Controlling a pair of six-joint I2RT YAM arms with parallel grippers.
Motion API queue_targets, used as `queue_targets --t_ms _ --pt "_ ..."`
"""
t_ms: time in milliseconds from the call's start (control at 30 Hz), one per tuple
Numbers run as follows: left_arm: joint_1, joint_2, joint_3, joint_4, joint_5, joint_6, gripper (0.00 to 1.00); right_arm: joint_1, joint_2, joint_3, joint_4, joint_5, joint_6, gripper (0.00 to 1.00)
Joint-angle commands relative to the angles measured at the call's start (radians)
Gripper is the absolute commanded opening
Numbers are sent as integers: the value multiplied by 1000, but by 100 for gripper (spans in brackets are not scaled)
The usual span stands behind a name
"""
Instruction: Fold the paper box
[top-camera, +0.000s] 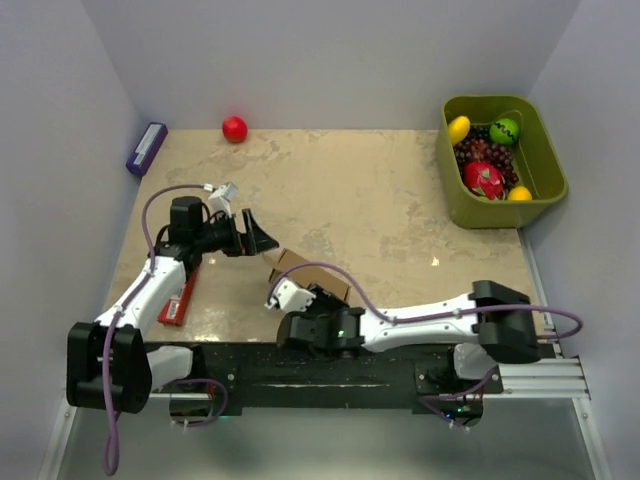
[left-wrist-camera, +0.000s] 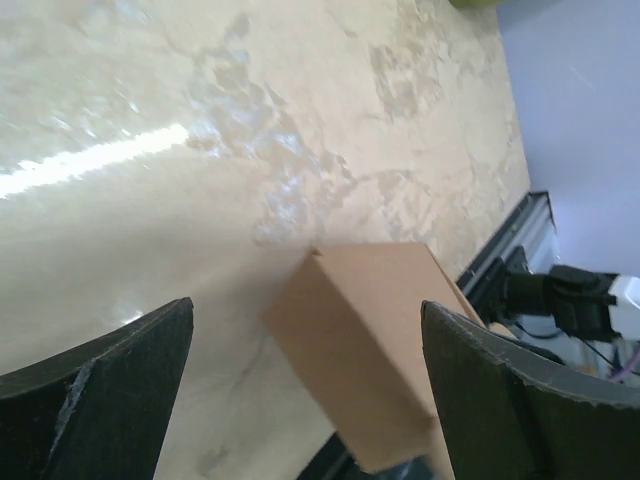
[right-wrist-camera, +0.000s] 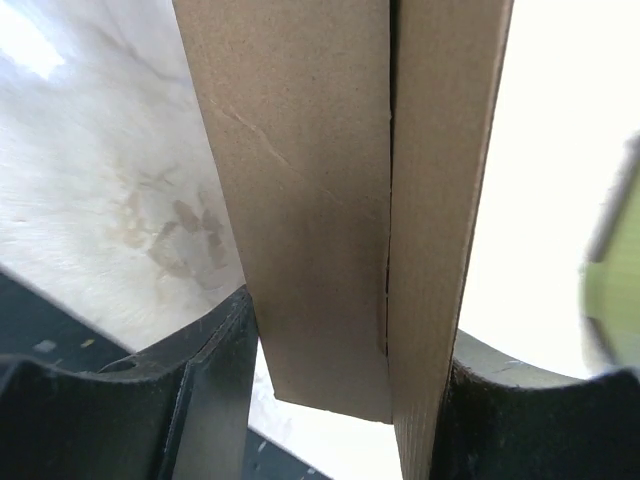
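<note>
A pale marbled counter fills the space between plain walls. At its far right corner stands a green bin holding fruit: dark grapes, a red-pink piece, and yellow, green and orange ones. The left arm reaches forward and to the right over the near-left part of the counter, while the right arm stretches leftward along the near edge. Between them, near the front middle of the counter, is the paper box, plain brown cardboard folded into a small rectangular shape. The right fingers are clamped on its near end, one pressed against each side, with a seam running down the cardboard between them. The left fingers are spread wide just to the left of the box; in the left wrist view the box lies ahead between them, touched by neither. A flat red box lies beside the left arm, partly under it. A purple box sits against the left wall at the far corner, and a small red ball rests near the far edge.
</note>
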Motion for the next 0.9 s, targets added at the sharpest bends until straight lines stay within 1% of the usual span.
queue_targets --t_ms 0,33,67,133,167,300,333,400,433,500,533,633,733,867 --pt "33 -49 83 -6 -87 73 100 -92 -181 -40 42 -220 -43 44" --pt "33 -58 87 -2 -112 87 100 -110 -208 -49 49 -299 -67 43" --pt "34 -84 93 0 -128 98 100 -148 -248 -63 54 -335 -78 43" --pt "34 -119 93 0 -174 136 100 -182 -285 -69 51 -399 -113 43" --pt "34 -162 87 3 -180 151 100 -217 -300 -71 48 -477 -124 43" --pt "33 -291 29 67 -174 185 100 -297 -372 -74 37 -668 -172 43" --pt "33 -312 12 102 -144 194 100 -316 -379 -75 36 -703 -190 43" --pt "33 -354 -25 118 -105 210 98 -360 -382 -75 25 -787 -207 43" --pt "33 -362 -37 171 -44 221 98 -371 -380 -77 23 -814 -219 43" --pt "33 -369 -57 195 11 222 97 -386 -377 -82 25 -880 -230 42" --pt "31 -368 -60 204 72 234 97 -391 -373 -82 25 -897 -236 41" --pt "25 -371 -57 213 174 260 96 -405 -369 -83 23 -929 -247 41" --pt "13 -374 -58 231 226 268 97 -411 -365 -80 17 -989 -255 40" --pt "4 -343 -52 242 297 274 100 -413 -368 -82 17 -1020 -261 40"
